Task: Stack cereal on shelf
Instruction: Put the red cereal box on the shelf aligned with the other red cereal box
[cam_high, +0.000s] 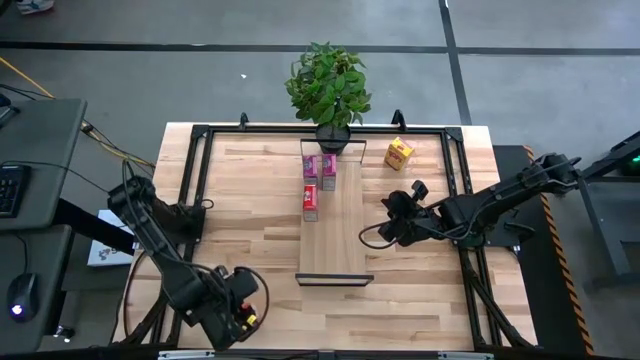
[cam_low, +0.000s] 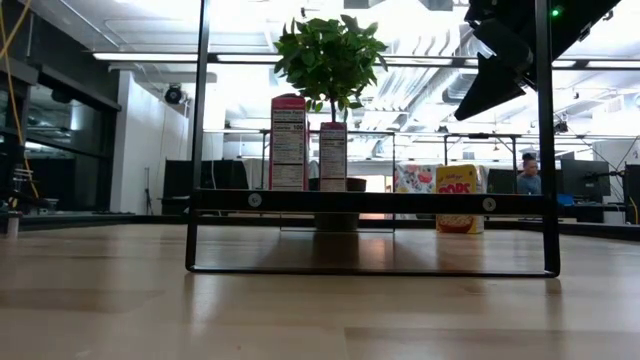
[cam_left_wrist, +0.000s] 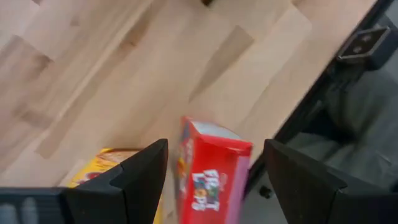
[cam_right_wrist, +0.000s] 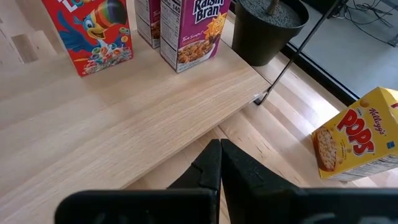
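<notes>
Nearest the lens in the left wrist view, we see our left gripper (cam_left_wrist: 214, 180) with its fingers (cam_left_wrist: 140, 180) spread above a red cereal box (cam_left_wrist: 211, 171) that stands upright below them; the pads do not press its sides, so we judge this a grasp being set up and not a firm hold. Just beside that box lies a yellow-orange box (cam_left_wrist: 102, 165), partly hidden. From above, this gripper (cam_high: 235, 305) sits at about seven o'clock on the counter (cam_high: 250, 240), near its edge.

As for progress, three boxes already stand on the shelf (cam_high: 335, 240), all at its twelve o'clock end: two pink boxes (cam_high: 320, 167) side by side near the potted plant (cam_high: 328, 85), and a red one (cam_high: 310, 200) just in front of them toward the middle. The rest of the board is bare. A yellow box (cam_high: 399, 153) stands on the counter at about one o'clock, off the shelf. So we judge the job roughly half done, with three boxes left to place.

Our right gripper (cam_right_wrist: 217, 165) hovers at three o'clock, just off the shelf's long edge, its fingers clenched together and holding nothing.

The boxes look like small, light cardboard cartons with glossy printed faces, undented as far as we can see.
</notes>
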